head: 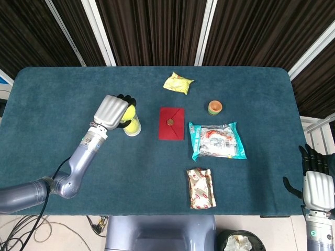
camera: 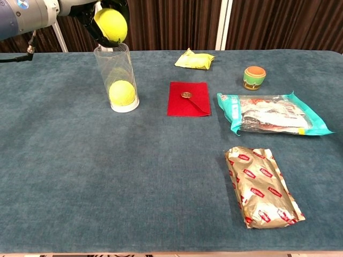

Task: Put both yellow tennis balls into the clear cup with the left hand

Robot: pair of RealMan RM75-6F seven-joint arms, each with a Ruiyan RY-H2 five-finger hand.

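A clear cup (camera: 118,77) stands upright on the blue table, left of centre, with one yellow tennis ball (camera: 121,92) lying at its bottom. My left hand (head: 112,111) hovers right over the cup's mouth and grips the second yellow tennis ball (camera: 111,24), which sits just above the rim. In the head view the hand hides most of the cup (head: 132,127). My right hand (head: 317,185) hangs off the table's right front corner, fingers spread, holding nothing.
A red envelope (head: 171,123) lies right of the cup. Further right are a teal snack bag (head: 216,140), a small orange pot (head: 215,107) and a yellow packet (head: 178,83). A gold-and-red wrapper (head: 201,187) lies near the front edge.
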